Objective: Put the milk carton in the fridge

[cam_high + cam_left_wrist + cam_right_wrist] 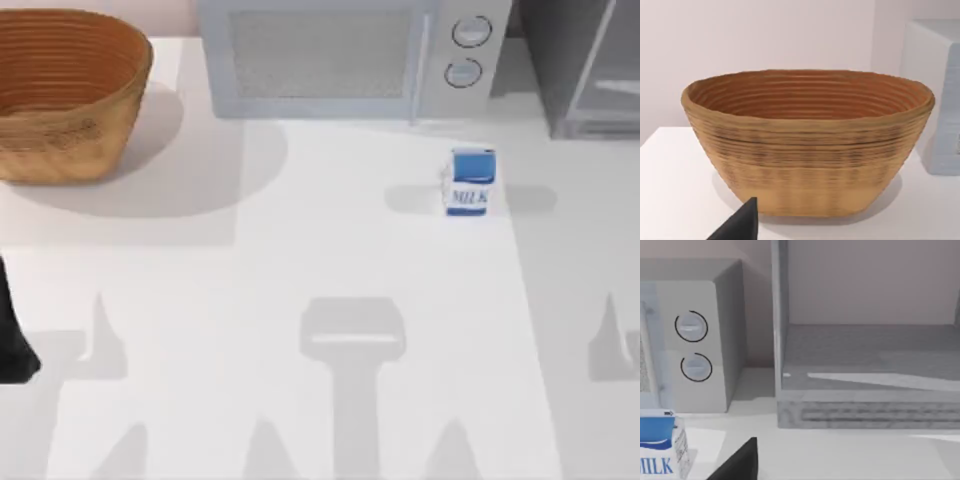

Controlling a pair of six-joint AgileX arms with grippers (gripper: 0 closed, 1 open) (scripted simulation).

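Milk carton [469, 181] stands upright on the desk [300, 270], untouched, just in front of the microwave [340, 55] dials and near the open fridge [585, 70] at the far right. Nothing is grasped yet, so reaching comes first. Whether either end effector is apart or together, I cannot tell; the right arm seems best placed to approach.

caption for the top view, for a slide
Small blue-topped milk carton stands upright before light grey microwave, woven basket far left.
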